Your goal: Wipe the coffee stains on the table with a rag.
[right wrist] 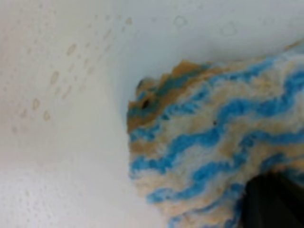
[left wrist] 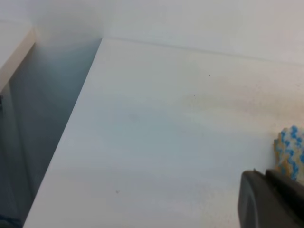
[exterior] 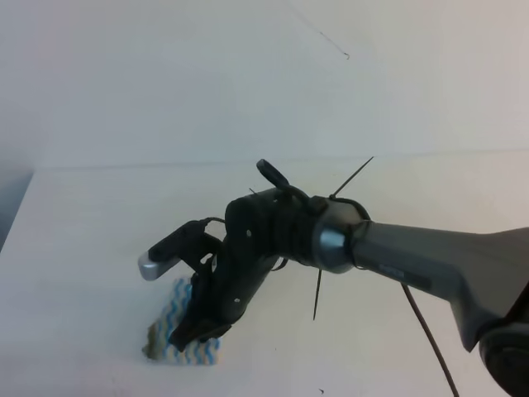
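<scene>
1. Over the near-left part of the table [exterior: 99, 215], exterior high view: the right arm reaches across from the right edge, and the right gripper [exterior: 197, 331] points down onto the rag [exterior: 183, 341]. Fingertips press into the cloth; the jaws look closed on it, though the dark wrist body hides most of the contact. The rag sits bunched near the front edge, blue/white/tan zigzag showing on both sides of the fingers. No brown blotch can be made out from here.

2. Left wrist view: mostly bare tabletop, with its left edge and a grey drop beyond. A rag corner shows at the right border, and a dark gripper part sits just below it at the bottom-right corner. That is the left gripper itself, and it looks closed.

3. Right wrist view: close-up, blurry. The rag fills the right half, crumpled into a ridge. A dark finger [right wrist: 273, 202] at bottom right bears on it. The coffee stains [right wrist: 57, 76] appear as faint tan droplets and smears on the table, upper left, just beside the rag's edge.
</scene>
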Controlling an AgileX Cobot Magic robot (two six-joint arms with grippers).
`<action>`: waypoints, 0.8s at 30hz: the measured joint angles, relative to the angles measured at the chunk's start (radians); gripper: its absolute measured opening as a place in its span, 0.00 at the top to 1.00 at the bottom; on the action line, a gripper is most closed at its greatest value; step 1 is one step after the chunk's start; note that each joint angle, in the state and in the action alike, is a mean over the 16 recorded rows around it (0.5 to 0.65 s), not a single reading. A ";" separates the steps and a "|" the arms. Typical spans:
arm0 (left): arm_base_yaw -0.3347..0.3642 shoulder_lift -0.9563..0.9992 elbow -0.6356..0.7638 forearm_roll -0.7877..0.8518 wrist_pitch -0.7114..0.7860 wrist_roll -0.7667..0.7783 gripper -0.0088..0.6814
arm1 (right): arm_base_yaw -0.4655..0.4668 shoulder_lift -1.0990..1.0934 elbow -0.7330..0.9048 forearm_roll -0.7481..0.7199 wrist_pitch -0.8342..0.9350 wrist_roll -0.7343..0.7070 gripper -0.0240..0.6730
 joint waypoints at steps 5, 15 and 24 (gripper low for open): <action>0.000 0.000 0.000 0.000 0.000 0.000 0.99 | -0.002 0.013 -0.038 -0.141 0.103 0.058 0.96; 0.000 0.000 0.000 0.000 0.000 -0.002 0.99 | -0.142 -0.044 -0.004 -0.373 0.294 0.128 0.96; 0.000 0.000 0.000 0.000 -0.001 -0.003 0.99 | -0.271 -0.209 0.186 -0.253 0.168 0.052 0.96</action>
